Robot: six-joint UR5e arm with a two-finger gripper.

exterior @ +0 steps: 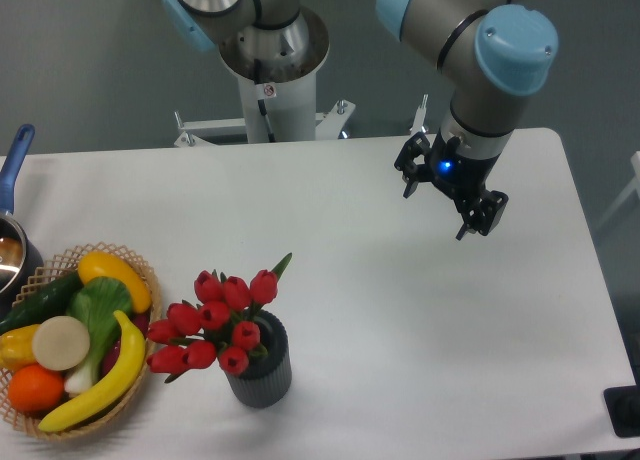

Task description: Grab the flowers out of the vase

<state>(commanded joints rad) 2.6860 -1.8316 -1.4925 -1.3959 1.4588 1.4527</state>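
Bunch of red tulip buds [218,323] with green leaves, seated in the vase [259,371]. Located lower left of centre in the frame. About nine buds counted, closed, clustered and leaning toward the left, spreading wider than the vase mouth. One green leaf tip pointing up and right. Vase short, dark grey, cylindrical, vertically ribbed, standing upright on the white table [400,310]. Stems mostly hidden behind the buds and inside the vase.

wicker basket [140,280] of fake produce [75,345], pot [12,255]
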